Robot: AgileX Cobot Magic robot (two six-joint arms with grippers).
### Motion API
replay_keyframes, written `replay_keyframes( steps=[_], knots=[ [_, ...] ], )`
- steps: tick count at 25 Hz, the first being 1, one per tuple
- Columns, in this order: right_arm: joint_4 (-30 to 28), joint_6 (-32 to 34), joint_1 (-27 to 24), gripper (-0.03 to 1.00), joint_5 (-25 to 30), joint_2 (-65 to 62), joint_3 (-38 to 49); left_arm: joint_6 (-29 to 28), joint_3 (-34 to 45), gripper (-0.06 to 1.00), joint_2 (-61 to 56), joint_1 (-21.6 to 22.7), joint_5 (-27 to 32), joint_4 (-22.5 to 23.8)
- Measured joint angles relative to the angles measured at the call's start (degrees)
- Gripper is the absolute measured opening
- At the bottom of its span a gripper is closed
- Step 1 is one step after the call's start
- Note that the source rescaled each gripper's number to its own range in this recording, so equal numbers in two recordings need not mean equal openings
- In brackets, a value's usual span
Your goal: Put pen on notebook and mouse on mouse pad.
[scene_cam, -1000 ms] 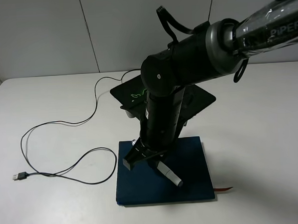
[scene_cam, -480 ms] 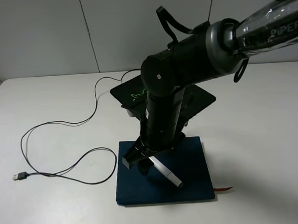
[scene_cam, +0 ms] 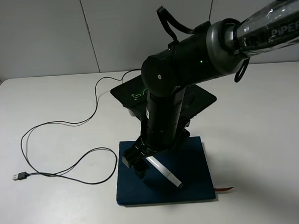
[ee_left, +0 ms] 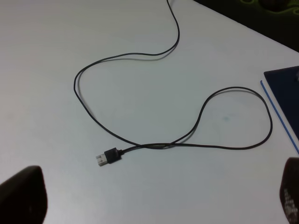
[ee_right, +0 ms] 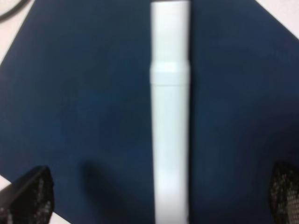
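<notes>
Pen half looks done: slim white cylindrical pen (ee_right: 170,116) lies flat on the dark blue rectangular hardcover notebook (scene_cam: 193,175), directly under the right tool (scene_cam: 142,160), jaws spread w/ nothing gripped. Left tool (ee_left: 154,198) also open, empty, above white tabletop (ee_left: 56,42). Beyond the right tool, thin black mouse pad w/ green logo (scene_cam: 131,95); mouse hidden behind arm, can't tell if on it. No containers.

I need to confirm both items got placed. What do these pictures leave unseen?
- Mouse: not visible; in the exterior high view the right arm covers the middle of the mouse pad.
- Pen: blurred in the right wrist view, both ends cut off.
- Notebook: only a corner in the left wrist view.
</notes>
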Motion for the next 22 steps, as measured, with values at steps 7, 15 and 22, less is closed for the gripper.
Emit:
replay_keyframes(
  steps=[7, 15, 22],
  knots=[
    [0.0, 0.0, 0.0, 1.00, 0.5, -0.3, 0.0, 0.0, 0.0, 1.00, 0.0, 0.0, 0.0, 0.0],
    [-0.3, 0.0, 0.0, 1.00, 0.4, -3.2, -0.1, 0.0, 0.0, 1.00, 0.0, 0.0, 0.0, 0.0],
    [-0.4, -4.0, 0.0, 1.00, 1.2, -4.6, -0.3, 0.0, 0.0, 1.00, 0.0, 0.0, 0.0, 0.0]
  ],
)
